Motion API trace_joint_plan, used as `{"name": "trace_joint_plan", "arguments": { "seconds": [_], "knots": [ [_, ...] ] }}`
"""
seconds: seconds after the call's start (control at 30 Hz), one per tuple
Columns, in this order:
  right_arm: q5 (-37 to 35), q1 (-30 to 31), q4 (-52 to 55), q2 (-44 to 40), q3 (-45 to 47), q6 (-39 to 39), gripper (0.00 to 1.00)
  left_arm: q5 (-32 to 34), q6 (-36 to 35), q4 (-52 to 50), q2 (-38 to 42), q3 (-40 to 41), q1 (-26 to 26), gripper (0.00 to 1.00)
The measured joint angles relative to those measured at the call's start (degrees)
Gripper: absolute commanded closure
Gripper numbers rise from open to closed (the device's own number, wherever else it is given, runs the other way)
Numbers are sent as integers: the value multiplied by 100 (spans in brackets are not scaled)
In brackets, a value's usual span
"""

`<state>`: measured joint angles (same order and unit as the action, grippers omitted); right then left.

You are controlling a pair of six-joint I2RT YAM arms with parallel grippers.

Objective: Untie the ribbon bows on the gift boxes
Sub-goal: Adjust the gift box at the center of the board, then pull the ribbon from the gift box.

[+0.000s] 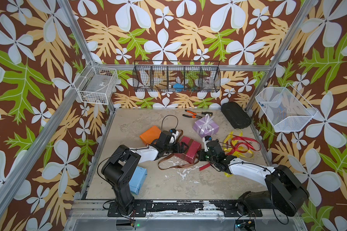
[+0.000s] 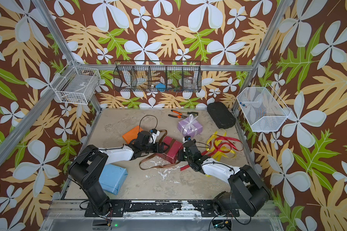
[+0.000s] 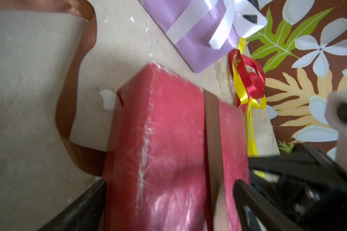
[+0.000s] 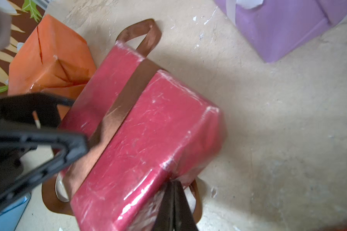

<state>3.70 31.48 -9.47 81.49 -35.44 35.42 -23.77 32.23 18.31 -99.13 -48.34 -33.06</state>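
1. Ref.: a clock dial is laid on the table (image 1: 168, 186) as seen in both top views. 12 = back wall, 6 = arm bases.
2. Light blue box (image 2: 112, 178): located at approx. 8 o'clock, flat on the table, partly covered by the L arm.
3. Orange box (image 1: 149, 134): located at approx. 10 o'clock, just beside the L wrist.
4. L gripper (image 1: 183, 148): positioned at dial ctr, pointed toward 3 o'clock. Its fingers (image 3: 254, 206) are spread wide, one on each side of the dark red box's 9 o'clock end. Whether the pads press on the box cannot be told.
5. Dark red box (image 1: 190, 150): located at ctr, between both grippers. It is blurred in both wrist views.
6. Brown ribbon (image 4: 128, 94): one band is wrapped across the dark red box. The bow is undone, and loose lengths are trailed on the table toward 7 and 11 o'clock.
7. R gripper (image 4: 173, 188): positioned at the box's 4 o'clock edge, with fingers pressed together. Whether ribbon or paper is pinched cannot be told.
8. Lilac box (image 1: 205, 129): located at approx. 1 o'clock. The white ribbon (image 1: 207, 121) is tied in a bow on top.
9. Yellow ribbon (image 3: 242, 94) & red ribbon (image 3: 248, 80): tangled loose on the table at 3 o'clock, apart from all boxes.
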Motion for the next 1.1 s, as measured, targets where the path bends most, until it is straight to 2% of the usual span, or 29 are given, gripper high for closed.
{"name": "trace_joint_plan", "arguments": {
  "seconds": [0.17, 0.27, 0.53, 0.6, 0.83, 0.93, 1.1],
  "knots": [
    [229, -317, 24, 483, -444, -221, 98, -208, 382, 367, 404, 573, -59, 0],
    [293, -407, 219, 564, -710, -380, 92, -264, 498, 459, 540, 717, -74, 0],
    [201, -411, 1056, -138, -1071, -763, 58, 308, 153, 129, 693, 417, -68, 0],
    [208, -404, 1246, -254, -1180, -868, 53, 538, 39, -11, 697, 361, -68, 0],
    [798, -227, 1849, 2, -1620, -1143, 53, 1023, -127, -190, 686, 374, -68, 1],
    [1132, -151, 1982, 227, -1773, -1209, 57, 1099, -136, -186, 608, 374, -68, 10],
    [1307, -160, 2015, 590, -1912, -1259, 60, 1132, -208, -96, 396, 407, -68, 24]
  ]
}}
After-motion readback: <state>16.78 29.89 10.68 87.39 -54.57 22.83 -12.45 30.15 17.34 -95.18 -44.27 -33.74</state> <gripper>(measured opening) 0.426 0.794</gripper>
